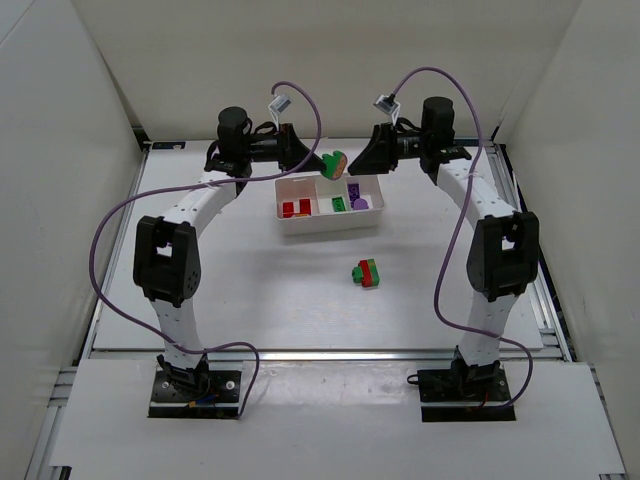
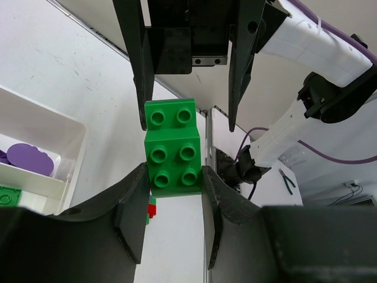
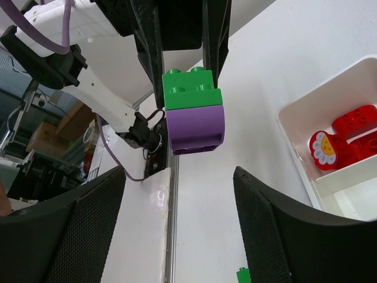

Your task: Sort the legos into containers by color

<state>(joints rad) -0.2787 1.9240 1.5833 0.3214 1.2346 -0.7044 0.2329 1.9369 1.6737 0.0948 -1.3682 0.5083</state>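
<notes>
Left wrist view, and here's the green-and-purple lego pair (image 2: 172,147), studs facing the lens, pinched at its near end between the left fingers (image 2: 136,194), which are clamped tight on both sides of the green block. The right fingers (image 3: 100,218) are spread wide, one either side of the far end of the pair and not touching it. From the right wrist you get the purple half, rounded, sitting under the green one, with open air between it and those spread pads.

Up top, the pair hangs in the air between the two arms, just beyond the far rim of the tray (image 1: 283,222).

Down in the tray: red legos (image 1: 295,207) in the left compartment, one with a flower face on it, a green lego (image 1: 339,204) in the middle one, purple legos (image 1: 358,196) in the right one.

Out on the counter (image 1: 250,290), well clear of the tray on the near side, a red-and-green lego stack (image 1: 368,273) sits alone.
</notes>
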